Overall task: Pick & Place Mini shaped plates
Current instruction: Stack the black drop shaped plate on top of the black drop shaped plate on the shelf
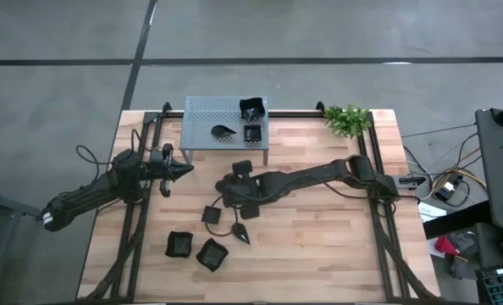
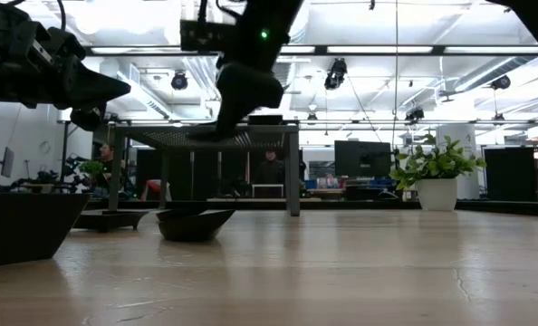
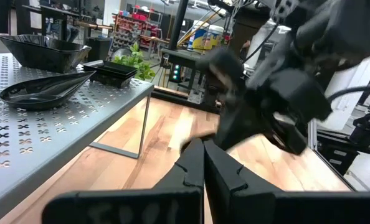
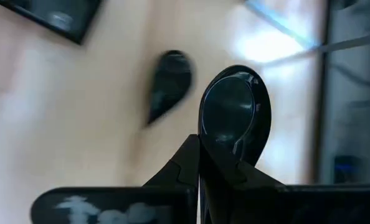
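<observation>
My right gripper [image 1: 226, 188] is above the table's middle, just in front of the grey perforated shelf [image 1: 202, 127], shut on a black teardrop plate [image 4: 235, 106]. In the low view it [image 2: 242, 95] hangs at about shelf height. On the shelf rest a wavy-rimmed dish [image 1: 251, 108], a leaf plate [image 1: 223, 131] and a flat square [image 1: 252, 134]. On the table lie a square, a teardrop [image 1: 241, 230] and two wavy squares [image 1: 179, 244] [image 1: 211, 254]. My left gripper [image 1: 186, 170] is shut and empty by the shelf's near left corner. My right gripper pinches the teardrop plate by its rim at the narrower end [image 4: 221, 146] between its two shut fingers. The plate reaches out ahead of the fingertips, hollow side toward the wrist camera. It is lifted clear of the table.
A potted green plant [image 1: 347, 119] stands at the far right. Black rails run along the table's left [image 1: 133, 229] and right [image 1: 385, 229] sides. Bare wood lies at the near right [image 1: 319, 254]. People and equipment show in the room beyond the table.
</observation>
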Robot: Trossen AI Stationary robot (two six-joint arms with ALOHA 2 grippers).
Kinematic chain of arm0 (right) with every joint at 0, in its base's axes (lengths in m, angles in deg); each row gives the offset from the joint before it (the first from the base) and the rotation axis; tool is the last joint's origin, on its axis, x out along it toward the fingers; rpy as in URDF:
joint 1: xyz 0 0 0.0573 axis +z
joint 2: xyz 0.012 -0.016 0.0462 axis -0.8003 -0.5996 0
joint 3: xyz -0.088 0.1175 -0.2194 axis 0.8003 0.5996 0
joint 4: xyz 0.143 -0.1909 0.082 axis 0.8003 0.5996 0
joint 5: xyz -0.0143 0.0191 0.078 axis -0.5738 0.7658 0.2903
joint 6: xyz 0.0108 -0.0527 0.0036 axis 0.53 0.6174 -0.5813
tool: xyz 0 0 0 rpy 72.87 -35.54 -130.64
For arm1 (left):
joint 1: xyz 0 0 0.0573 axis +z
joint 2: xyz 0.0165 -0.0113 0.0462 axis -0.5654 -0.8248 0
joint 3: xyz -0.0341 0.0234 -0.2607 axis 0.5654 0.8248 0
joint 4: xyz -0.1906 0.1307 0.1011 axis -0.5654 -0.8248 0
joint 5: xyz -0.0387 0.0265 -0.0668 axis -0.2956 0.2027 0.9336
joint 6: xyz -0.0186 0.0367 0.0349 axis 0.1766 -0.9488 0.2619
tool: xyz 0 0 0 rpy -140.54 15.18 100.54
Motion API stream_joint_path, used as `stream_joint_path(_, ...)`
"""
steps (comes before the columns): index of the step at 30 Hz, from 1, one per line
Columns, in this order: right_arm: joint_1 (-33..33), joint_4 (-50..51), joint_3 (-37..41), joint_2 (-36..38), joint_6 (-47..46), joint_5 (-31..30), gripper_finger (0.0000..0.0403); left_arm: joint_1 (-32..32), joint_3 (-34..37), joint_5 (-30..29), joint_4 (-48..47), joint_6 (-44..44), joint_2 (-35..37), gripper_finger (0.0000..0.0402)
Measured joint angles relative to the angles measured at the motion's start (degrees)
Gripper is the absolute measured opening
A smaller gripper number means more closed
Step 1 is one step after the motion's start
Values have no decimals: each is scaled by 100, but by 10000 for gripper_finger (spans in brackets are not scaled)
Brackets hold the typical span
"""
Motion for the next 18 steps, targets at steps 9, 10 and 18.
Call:
stream_joint_path(9,-133,-9,-891,35,1449,-658,8,-2,0,-2,0,-2,2,3)
stream_joint_path(10,-222,-5,-947,35,1546,-664,8,-2,0,-2,0,-2,0,3)
stream_joint_path(18,-781,-227,-1358,42,2177,-420,8,-2,0,0,0,-2,0,3)
